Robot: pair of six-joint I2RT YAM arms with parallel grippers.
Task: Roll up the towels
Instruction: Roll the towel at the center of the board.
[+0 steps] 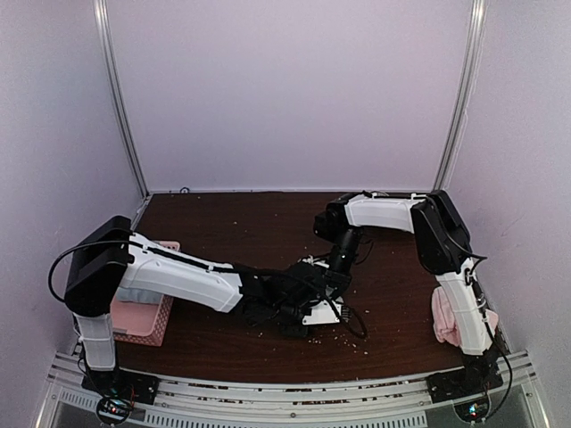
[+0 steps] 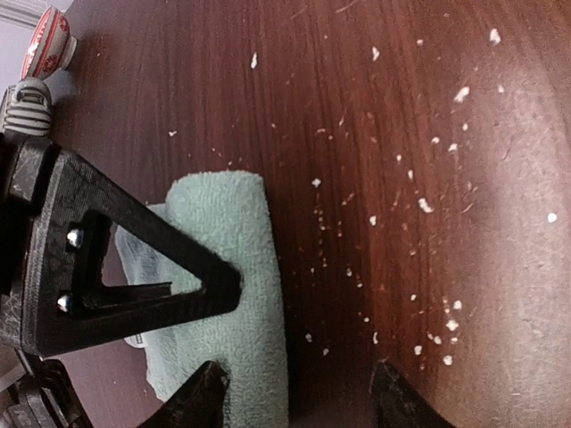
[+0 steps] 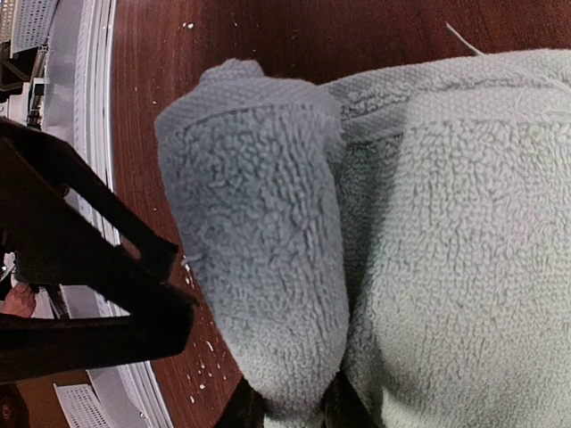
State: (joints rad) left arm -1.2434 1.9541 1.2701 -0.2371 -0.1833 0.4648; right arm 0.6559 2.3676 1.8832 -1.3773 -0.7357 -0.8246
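Note:
The mint green towel point(image 2: 234, 267) lies on the dark wooden table point(image 1: 259, 232), partly rolled into a thick fold point(image 3: 259, 250). My right gripper point(image 3: 290, 412) is shut on that fold, which bulges up between its fingers. My left gripper point(image 2: 303, 397) is open just beside it, with one fingertip point(image 2: 207, 392) over the towel's edge and the other over bare wood. Seen from above, both grippers meet at the table's middle point(image 1: 303, 305) and hide the mint towel. The pink towel point(image 1: 449, 319) lies crumpled at the near right, partly behind the right arm.
A pink mesh basket point(image 1: 150, 328) stands at the near left beside the left arm's base. A red-and-white patterned bowl point(image 2: 49, 40) sits at the table's edge. White crumbs point(image 2: 446, 312) are scattered over the wood. The metal rail point(image 1: 285, 392) marks the near edge.

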